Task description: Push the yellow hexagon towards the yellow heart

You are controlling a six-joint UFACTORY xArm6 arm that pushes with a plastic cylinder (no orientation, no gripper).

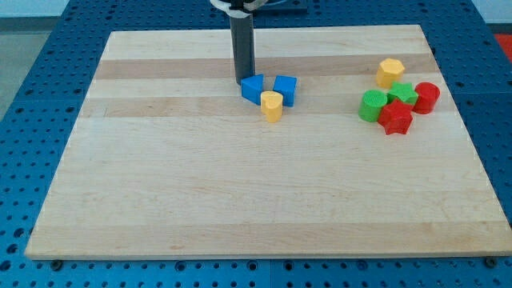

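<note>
The yellow hexagon [390,72] sits near the view's upper right, just above a cluster of green and red blocks. The yellow heart [272,106] lies near the board's upper middle, touching the lower edges of two blue blocks [254,88] [285,89]. My tip [243,80] stands at the upper left corner of the left blue block, touching or nearly touching it. The tip is far to the left of the yellow hexagon and up-left of the yellow heart.
A green block [372,106], a green star [402,94], a red star [395,118] and a red block [426,97] crowd together below the hexagon. The wooden board [240,200] lies on a blue perforated table [32,96].
</note>
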